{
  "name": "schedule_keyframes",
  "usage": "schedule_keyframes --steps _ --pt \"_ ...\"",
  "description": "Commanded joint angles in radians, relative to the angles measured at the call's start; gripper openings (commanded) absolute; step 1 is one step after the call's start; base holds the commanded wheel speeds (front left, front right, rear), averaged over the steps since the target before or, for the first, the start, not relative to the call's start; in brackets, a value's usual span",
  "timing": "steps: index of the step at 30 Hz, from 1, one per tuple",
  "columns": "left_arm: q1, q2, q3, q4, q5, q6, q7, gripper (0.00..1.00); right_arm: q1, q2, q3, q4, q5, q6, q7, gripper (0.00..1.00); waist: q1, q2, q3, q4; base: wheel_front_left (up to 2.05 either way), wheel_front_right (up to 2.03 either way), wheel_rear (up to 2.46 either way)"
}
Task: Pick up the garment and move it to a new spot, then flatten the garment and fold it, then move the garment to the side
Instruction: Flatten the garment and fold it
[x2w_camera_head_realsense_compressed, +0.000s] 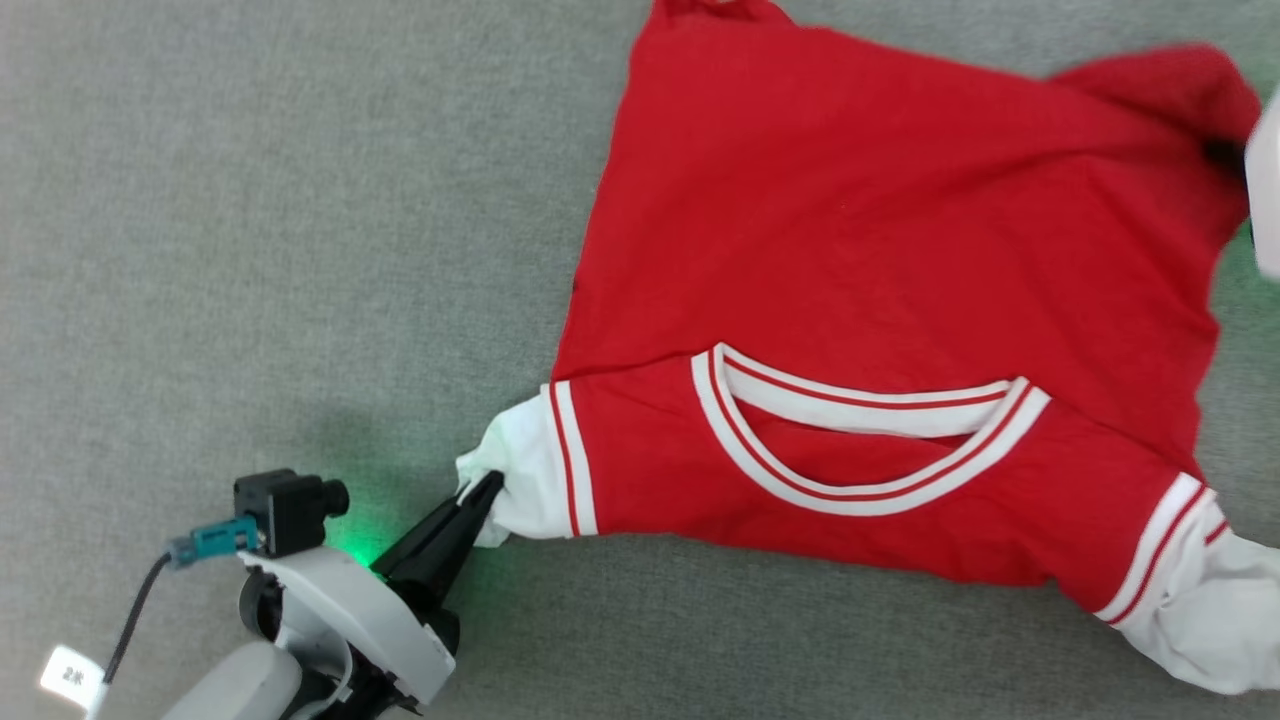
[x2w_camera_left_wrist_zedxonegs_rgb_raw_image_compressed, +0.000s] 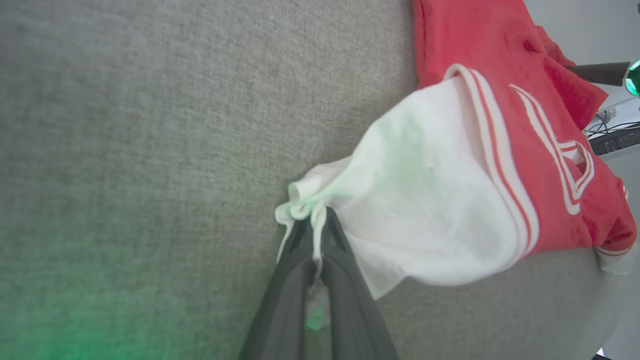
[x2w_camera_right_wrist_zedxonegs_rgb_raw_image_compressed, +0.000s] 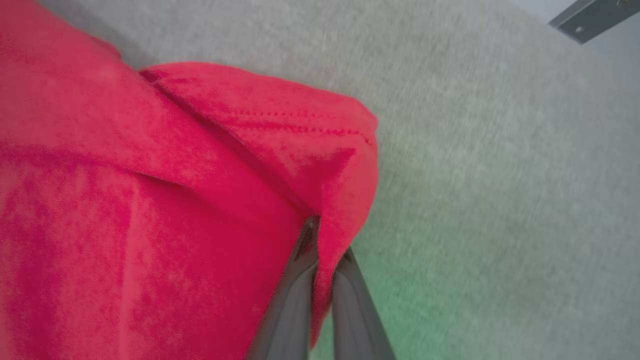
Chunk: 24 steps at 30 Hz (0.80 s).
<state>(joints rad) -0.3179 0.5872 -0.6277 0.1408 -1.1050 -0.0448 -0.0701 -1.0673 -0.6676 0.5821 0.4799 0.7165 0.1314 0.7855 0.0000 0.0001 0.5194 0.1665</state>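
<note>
Left gripper (x2w_camera_head_realsense_compressed: 485, 490) pinched the white sleeve tip (x2w_camera_left_wrist_zedxonegs_rgb_raw_image_compressed: 305, 200) of the garment (x2w_camera_head_realsense_compressed: 880, 220), right gripper (x2w_camera_right_wrist_zedxonegs_rgb_raw_image_compressed: 325, 240) its red corner (x2w_camera_right_wrist_zedxonegs_rgb_raw_image_compressed: 350, 150); I judged either thin bite could slip under tension.

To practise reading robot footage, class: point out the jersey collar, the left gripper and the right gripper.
jersey collar (x2w_camera_head_realsense_compressed: 860, 500): head view, lower striped band.
left gripper (x2w_camera_left_wrist_zedxonegs_rgb_raw_image_compressed: 317, 220): left wrist view, between fingertips pinching the white sleeve (x2w_camera_left_wrist_zedxonegs_rgb_raw_image_compressed: 425, 200).
right gripper (x2w_camera_right_wrist_zedxonegs_rgb_raw_image_compressed: 326, 245): right wrist view, between fingertips pinching the red hem (x2w_camera_right_wrist_zedxonegs_rgb_raw_image_compressed: 300, 125).

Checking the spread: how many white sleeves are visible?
2. One white sleeve is pinched in the left claw; the other sleeve lies at the head view's lower right.
</note>
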Motion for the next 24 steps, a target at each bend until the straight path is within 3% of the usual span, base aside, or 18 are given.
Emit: schedule_keyframes --steps 1,8,13,17,24 --pt "-0.001 -0.01 0.009 0.077 0.008 0.065 0.004 0.0 0.046 -0.019 -0.002 -0.018 0.019 -0.001 0.013 0.0 0.0 -0.0001 -0.029 -0.021 0.0 0.0 0.0" --pt "0.001 -0.006 0.019 0.078 0.02 0.068 -0.027 0.0 0.347 -0.144 -0.084 -0.261 0.138 -0.001 0.07 0.0 0.0 -0.0001 -0.09 -0.07 0.0 0.0 0.0" --pt "-0.002 0.013 0.029 0.066 0.028 0.076 -0.036 0.0 0.617 -0.193 -0.195 -0.447 0.184 -0.001 0.125 0.0 0.0 -0.0001 -0.108 -0.1 0.0 0.0 0.0" --pt "-0.01 0.026 0.029 0.05 0.037 0.08 -0.035 0.0 0.836 -0.166 -0.29 -0.569 0.157 -0.001 0.155 0.0 0.0 -0.0001 -0.109 -0.115 0.0 0.0 0.0" --pt "-0.022 0.041 0.027 0.039 0.051 0.089 -0.026 0.0 1.125 -0.02 -0.38 -0.746 0.057 -0.001 0.21 0.0 0.0 -0.0001 -0.1 -0.139 0.0 0.0 0.0"
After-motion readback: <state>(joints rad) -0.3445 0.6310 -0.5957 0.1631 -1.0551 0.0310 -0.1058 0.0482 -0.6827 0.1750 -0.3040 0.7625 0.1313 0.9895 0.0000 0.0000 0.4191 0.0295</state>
